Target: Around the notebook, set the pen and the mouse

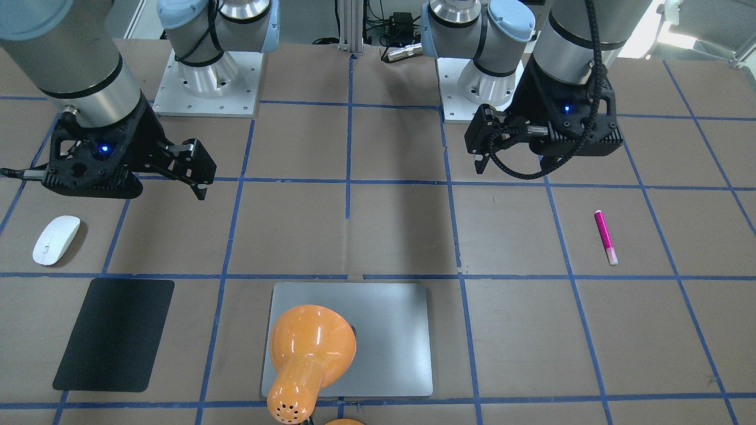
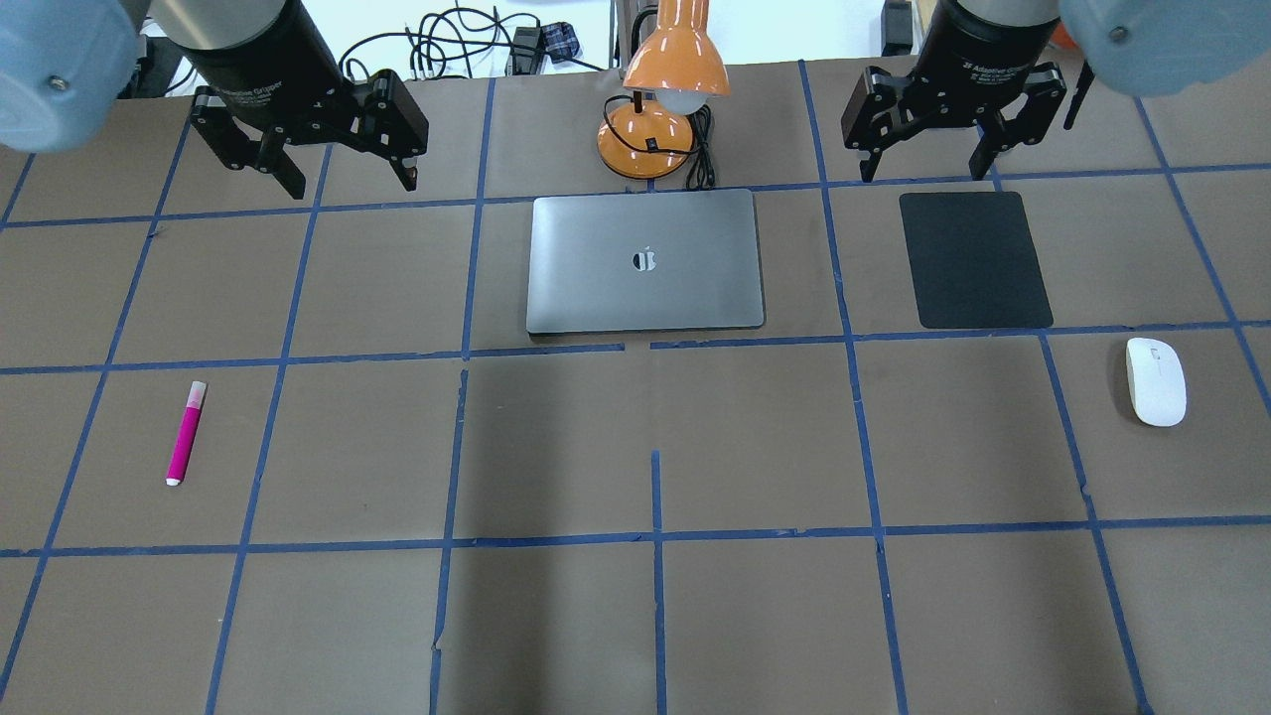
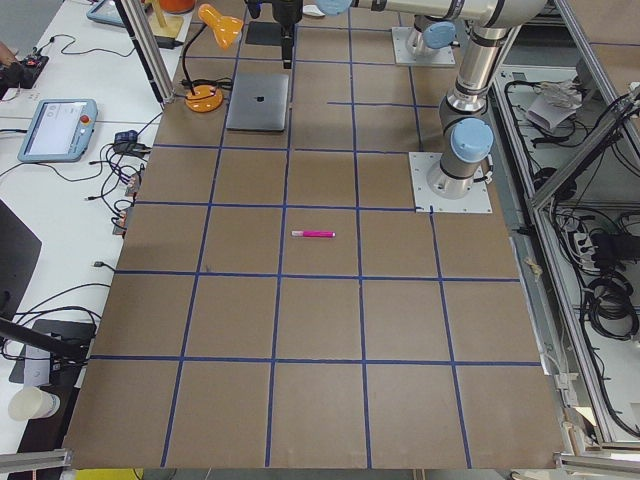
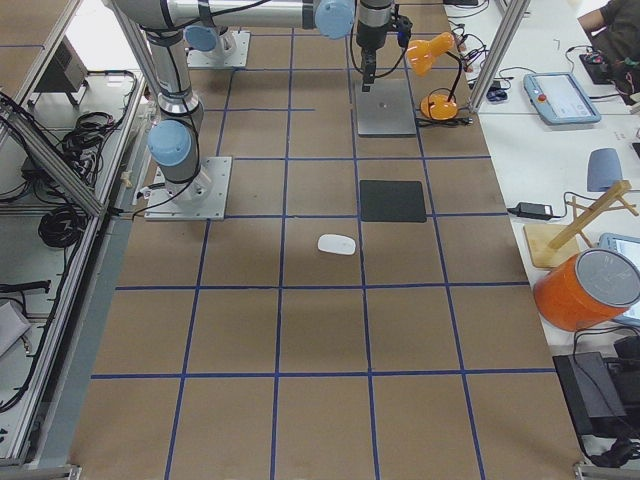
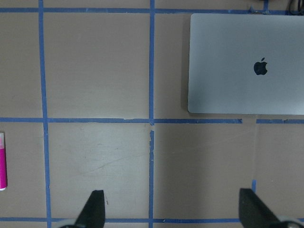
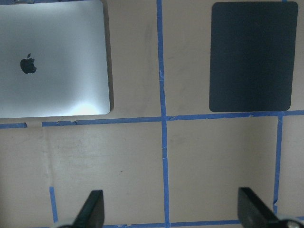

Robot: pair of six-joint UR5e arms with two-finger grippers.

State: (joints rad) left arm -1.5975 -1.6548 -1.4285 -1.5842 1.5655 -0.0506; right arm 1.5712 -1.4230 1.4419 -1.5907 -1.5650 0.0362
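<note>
The silver-grey notebook (image 2: 645, 288) lies closed at the table's far middle, in front of a lamp. Far off on my left the magenta pen (image 2: 186, 433) rests flat on the brown table. On the far right sits the white mouse (image 2: 1156, 381), just nearer than a black mat. My left gripper (image 2: 353, 186) hovers open and empty to the left of the notebook, high above the table. My right gripper (image 2: 928, 177) hangs open and empty over the table by the mat's near edge. The left wrist view catches the notebook (image 5: 247, 66) and the pen (image 5: 2, 161) at its edge.
An orange desk lamp (image 2: 660, 99) with its cable stands just behind the notebook. The thin black mat (image 2: 974, 260) lies to the notebook's right. Blue tape lines grid the table. Both arm bases (image 1: 207, 88) stand at the robot's side.
</note>
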